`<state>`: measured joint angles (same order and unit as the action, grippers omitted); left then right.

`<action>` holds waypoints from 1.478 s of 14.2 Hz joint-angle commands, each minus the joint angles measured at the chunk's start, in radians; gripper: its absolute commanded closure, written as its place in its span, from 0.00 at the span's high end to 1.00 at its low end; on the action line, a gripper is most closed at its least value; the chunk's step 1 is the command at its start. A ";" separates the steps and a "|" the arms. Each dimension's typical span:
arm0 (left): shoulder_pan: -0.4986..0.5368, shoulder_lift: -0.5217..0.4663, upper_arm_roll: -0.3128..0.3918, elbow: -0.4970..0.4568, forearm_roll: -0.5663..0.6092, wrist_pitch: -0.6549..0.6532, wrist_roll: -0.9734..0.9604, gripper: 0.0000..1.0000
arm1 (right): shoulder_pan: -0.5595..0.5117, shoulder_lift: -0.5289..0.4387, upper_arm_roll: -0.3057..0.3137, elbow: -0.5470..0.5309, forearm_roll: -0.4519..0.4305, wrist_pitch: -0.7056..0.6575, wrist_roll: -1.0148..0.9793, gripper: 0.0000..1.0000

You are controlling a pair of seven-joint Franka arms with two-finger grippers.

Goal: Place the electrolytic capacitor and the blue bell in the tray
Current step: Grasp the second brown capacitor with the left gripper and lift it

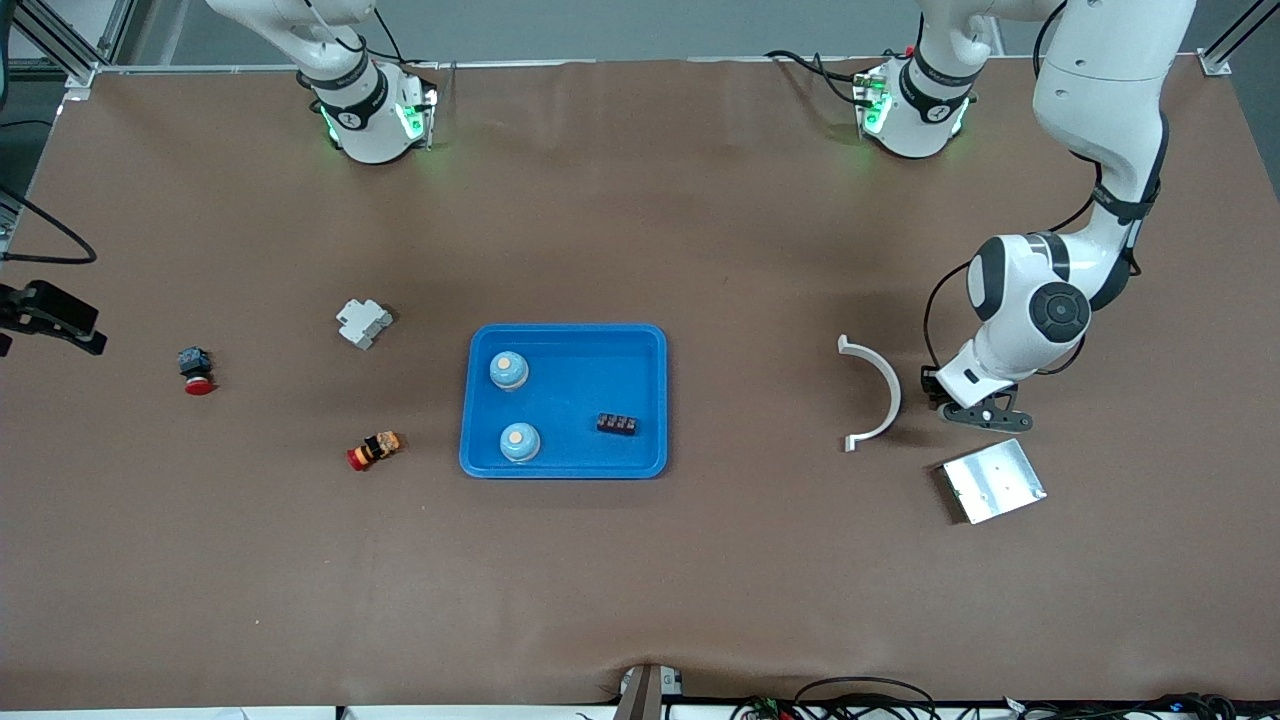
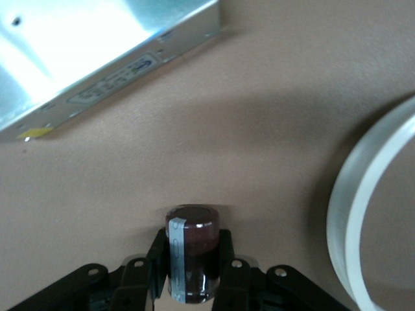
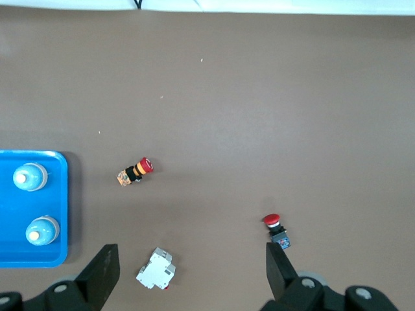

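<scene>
Dark electrolytic capacitor (image 2: 192, 253) sits clamped in the left tool (image 2: 191, 269), bound for the tray (image 1: 563, 400); right tool (image 3: 191, 269) moves, spread.

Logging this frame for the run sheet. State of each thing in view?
tray: flat on table, holds two bells and a black block
blue bells: both upright in tray
black terminal block: lying in tray
electrolytic capacitor: between left gripper's fingers, not yet in tray
left gripper: shut on capacitor, low beside the silver metal plate
right gripper: open, high over the table, moving
</scene>
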<state>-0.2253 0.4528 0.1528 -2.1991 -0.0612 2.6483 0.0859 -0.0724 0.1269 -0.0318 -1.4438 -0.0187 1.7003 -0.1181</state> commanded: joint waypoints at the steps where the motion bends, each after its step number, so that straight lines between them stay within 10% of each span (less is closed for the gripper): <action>1: -0.005 -0.020 -0.004 -0.005 -0.005 0.009 -0.170 0.00 | -0.027 -0.065 0.023 -0.035 -0.011 0.024 -0.012 1.00; 6: -0.011 -0.062 -0.013 0.036 -0.023 -0.072 -0.483 0.00 | -0.047 -0.070 0.021 -0.021 0.017 -0.031 -0.014 1.00; 15: -0.020 -0.091 -0.168 0.430 -0.022 -0.546 -1.203 0.00 | -0.035 -0.058 0.020 0.042 0.013 -0.133 -0.012 1.00; 21: -0.138 -0.010 -0.208 0.590 -0.009 -0.577 -1.645 0.00 | -0.029 -0.058 0.021 0.042 0.011 -0.131 -0.011 1.00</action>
<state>-0.3379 0.3839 -0.0571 -1.6932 -0.0663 2.0956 -1.4558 -0.0932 0.0770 -0.0224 -1.4074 -0.0143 1.5821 -0.1205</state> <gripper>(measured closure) 0.661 0.000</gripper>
